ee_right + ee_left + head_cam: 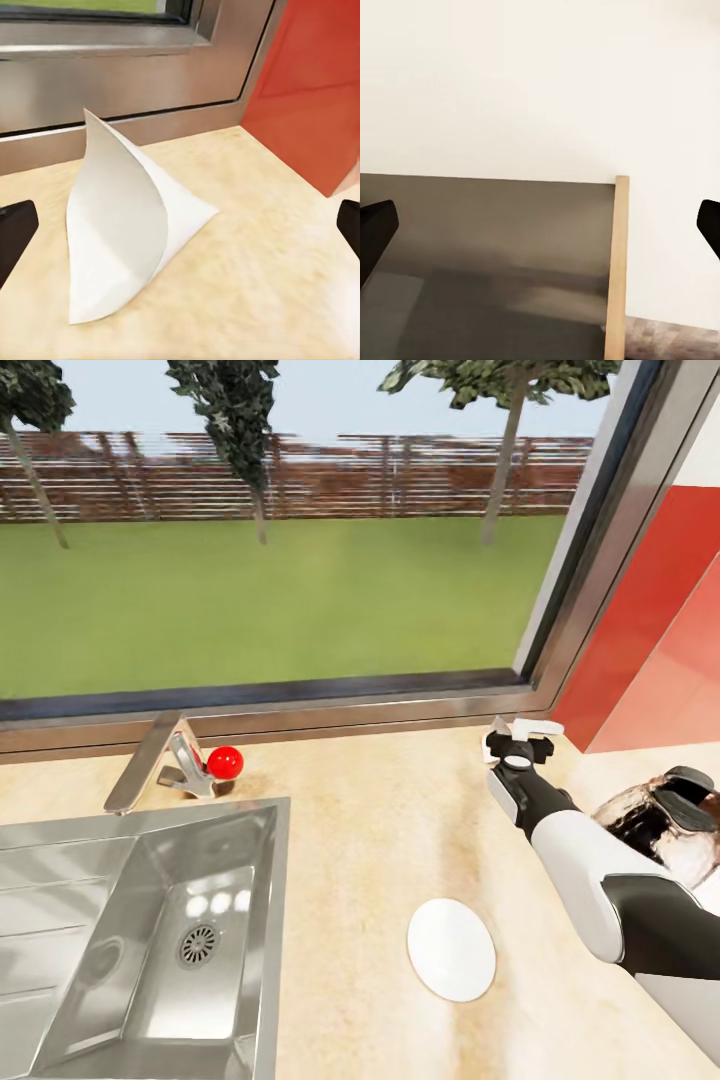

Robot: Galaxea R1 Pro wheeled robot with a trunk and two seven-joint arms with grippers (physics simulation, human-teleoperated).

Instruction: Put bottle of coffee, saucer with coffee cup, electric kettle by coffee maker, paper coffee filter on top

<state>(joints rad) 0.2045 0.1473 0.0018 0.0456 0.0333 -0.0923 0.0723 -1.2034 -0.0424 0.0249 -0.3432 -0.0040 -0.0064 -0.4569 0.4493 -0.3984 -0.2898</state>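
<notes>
The right gripper hung with fingers spread wide, nothing between them. Just ahead of it lay the paper coffee filter, a white folded cone, on the countertop near the window frame.

Head view: from above, looking forward and down over the surface, the sink and the window behind. Right wrist view: low and close over the same surface, facing the window frame and red panel (the corner seen at the head view's right). Left wrist view: close, facing a pale wall and a dark grey panel.
</notes>
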